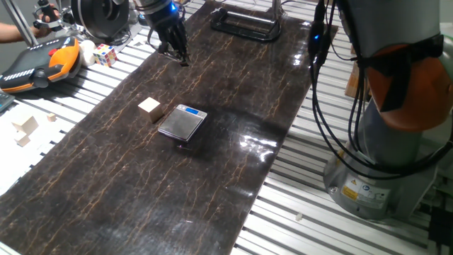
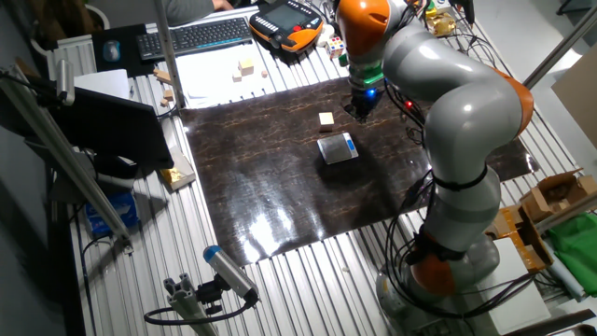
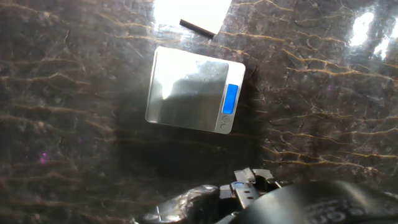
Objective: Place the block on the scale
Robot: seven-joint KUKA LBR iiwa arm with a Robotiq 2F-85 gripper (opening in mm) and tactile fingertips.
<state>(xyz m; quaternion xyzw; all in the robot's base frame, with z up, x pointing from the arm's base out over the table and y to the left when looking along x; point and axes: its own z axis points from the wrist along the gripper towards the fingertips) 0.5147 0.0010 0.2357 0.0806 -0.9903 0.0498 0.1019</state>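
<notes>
Block (image 1: 149, 107) sits on the dark tabletop (image 1: 106, 191) just beside the scale (image 1: 182, 122), not yet on it. Pincer (image 1: 177, 53) hangs well apart, holding nothing; whether its jaws are parted I cannot tell.

The dark counter (image 1: 106, 184) is bare around the scale (image 1: 182, 122) on most sides. Only the block (image 1: 149, 107) stands just beside it, not touching, on the side toward the Rubik's cube (image 1: 106, 54). The claw (image 1: 172, 44) hangs well apart, with open mat between. Pale wood pieces (image 1: 26, 127) lie off the mat.
</notes>
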